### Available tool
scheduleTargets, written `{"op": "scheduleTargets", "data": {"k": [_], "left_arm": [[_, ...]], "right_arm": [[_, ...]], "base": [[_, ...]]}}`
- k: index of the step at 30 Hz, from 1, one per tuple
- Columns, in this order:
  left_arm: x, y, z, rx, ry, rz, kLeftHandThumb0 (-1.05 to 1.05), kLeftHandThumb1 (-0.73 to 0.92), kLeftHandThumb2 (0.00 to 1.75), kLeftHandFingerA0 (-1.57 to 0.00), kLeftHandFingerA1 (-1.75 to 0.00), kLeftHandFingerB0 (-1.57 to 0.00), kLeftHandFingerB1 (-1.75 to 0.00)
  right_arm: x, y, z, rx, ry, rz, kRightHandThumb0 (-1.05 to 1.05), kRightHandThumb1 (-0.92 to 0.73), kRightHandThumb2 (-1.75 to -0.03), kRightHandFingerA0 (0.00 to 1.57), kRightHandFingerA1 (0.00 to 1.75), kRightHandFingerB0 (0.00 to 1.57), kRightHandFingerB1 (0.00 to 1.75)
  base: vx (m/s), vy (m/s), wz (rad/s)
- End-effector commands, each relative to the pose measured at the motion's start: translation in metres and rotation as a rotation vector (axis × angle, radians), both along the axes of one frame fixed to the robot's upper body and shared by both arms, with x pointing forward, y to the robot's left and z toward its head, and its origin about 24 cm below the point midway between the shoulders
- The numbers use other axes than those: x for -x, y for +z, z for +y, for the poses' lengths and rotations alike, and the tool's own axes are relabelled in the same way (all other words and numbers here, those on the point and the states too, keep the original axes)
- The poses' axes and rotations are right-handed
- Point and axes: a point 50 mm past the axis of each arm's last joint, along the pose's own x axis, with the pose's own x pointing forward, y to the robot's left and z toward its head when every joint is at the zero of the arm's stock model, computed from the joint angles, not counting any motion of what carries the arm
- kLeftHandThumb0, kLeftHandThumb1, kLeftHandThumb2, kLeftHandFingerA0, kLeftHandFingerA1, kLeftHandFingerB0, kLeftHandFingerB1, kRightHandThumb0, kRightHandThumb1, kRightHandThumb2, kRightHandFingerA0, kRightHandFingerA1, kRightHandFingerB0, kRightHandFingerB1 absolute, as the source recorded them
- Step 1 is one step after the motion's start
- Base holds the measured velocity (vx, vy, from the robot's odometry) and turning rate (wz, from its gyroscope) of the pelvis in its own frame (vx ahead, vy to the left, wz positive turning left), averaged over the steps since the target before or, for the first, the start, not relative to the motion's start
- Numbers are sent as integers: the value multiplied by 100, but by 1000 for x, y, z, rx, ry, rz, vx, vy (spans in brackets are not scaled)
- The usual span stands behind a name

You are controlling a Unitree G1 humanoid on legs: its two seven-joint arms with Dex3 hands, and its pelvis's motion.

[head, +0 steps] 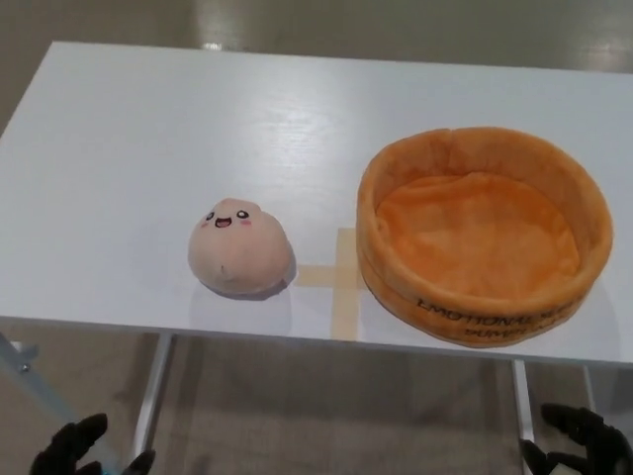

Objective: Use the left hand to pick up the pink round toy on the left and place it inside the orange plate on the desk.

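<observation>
A pink round plush toy [238, 249] with a small smiling face sits on the white desk [148, 148], left of centre and near the front edge. To its right stands the orange plush plate [484, 233], a soft round bowl with a raised rim and nothing inside. My left hand [84, 448] shows at the bottom left corner, below the desk's front edge, fingers apart and holding nothing. My right hand [577, 442] is at the bottom right corner, also low, with fingers spread and nothing in them. Both hands are well away from the toy.
A cross of tan tape [338, 278] lies on the desk between toy and plate. Metal desk legs [153, 391] show under the front edge, above a beige floor.
</observation>
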Motion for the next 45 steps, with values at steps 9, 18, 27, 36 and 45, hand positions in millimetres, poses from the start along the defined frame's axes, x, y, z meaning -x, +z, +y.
{"op": "scheduleTargets", "data": {"k": [9,18,27,36,45], "left_arm": [[4,2,2,-52,-31,-50,-22,52,56,-18,-34,-25,-30],[1,14,-25,-106,-664,-70,-23,38,91,-11,-53,-11,-51],[13,49,-35,-92,-1126,-114,-51,54,57,-28,-33,-28,-30],[37,93,-46,-156,-1405,-178,-52,60,59,-32,-33,-31,-31],[47,145,-62,-30,-1512,-381,-48,43,81,-34,-52,-24,-45]], "right_arm": [[4,0,-2,22,-29,-47,-42,-65,-58,29,54,31,41],[5,0,-2,17,-31,-50,-42,-64,-57,28,54,32,41],[3,1,-2,26,-29,-51,-42,-64,-57,28,54,32,41],[2,2,-4,16,-36,-52,-43,-64,-57,28,53,33,40],[1,2,-3,-9,-40,-44,-40,-64,-60,34,53,32,40]], "base": [[0,0,0],[0,0,0],[0,0,0],[0,0,0],[0,0,0]]}}
